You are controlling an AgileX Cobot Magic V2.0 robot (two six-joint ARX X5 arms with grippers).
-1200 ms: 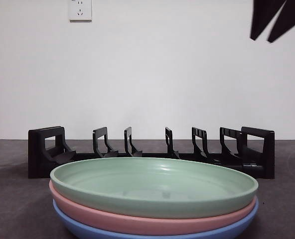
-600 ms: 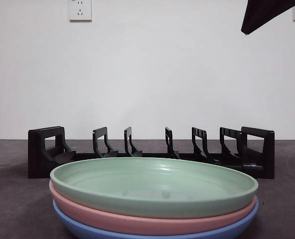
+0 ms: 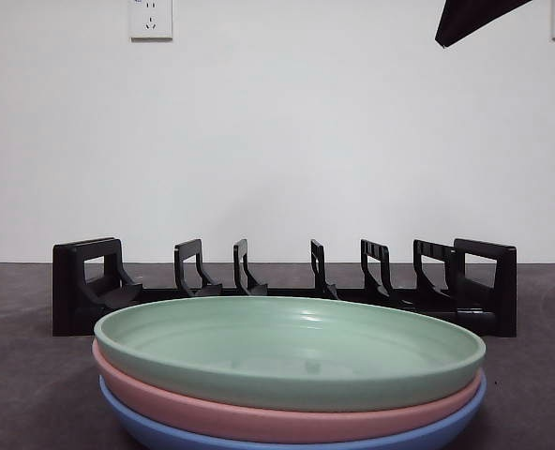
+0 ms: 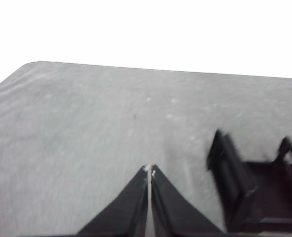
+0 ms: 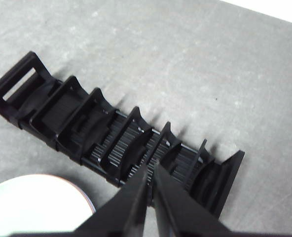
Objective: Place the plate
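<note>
Three plates lie stacked at the front of the table: a green plate [image 3: 287,352] on top, a pink plate [image 3: 259,417] under it and a blue plate [image 3: 165,433] at the bottom. Behind them stands the black slotted rack [image 3: 85,291], with nothing in its slots. My right gripper [image 5: 151,167] hangs shut and empty high above the rack [image 5: 87,128]. The stack's pale top plate [image 5: 32,202] shows beside it, and only its black tip [image 3: 465,19] shows in the front view. My left gripper [image 4: 150,169] is shut and empty, low over bare table beside one end of the rack [image 4: 244,187].
Grey table [image 3: 15,375] runs back to a white wall with a socket [image 3: 151,17] at upper left. The table's rounded corner [image 4: 27,66] shows in the left wrist view.
The black gripper tip at the top right of the front view has risen and shifted left. Its two spread prongs have come together into one point. Plates and rack have not moved.
</note>
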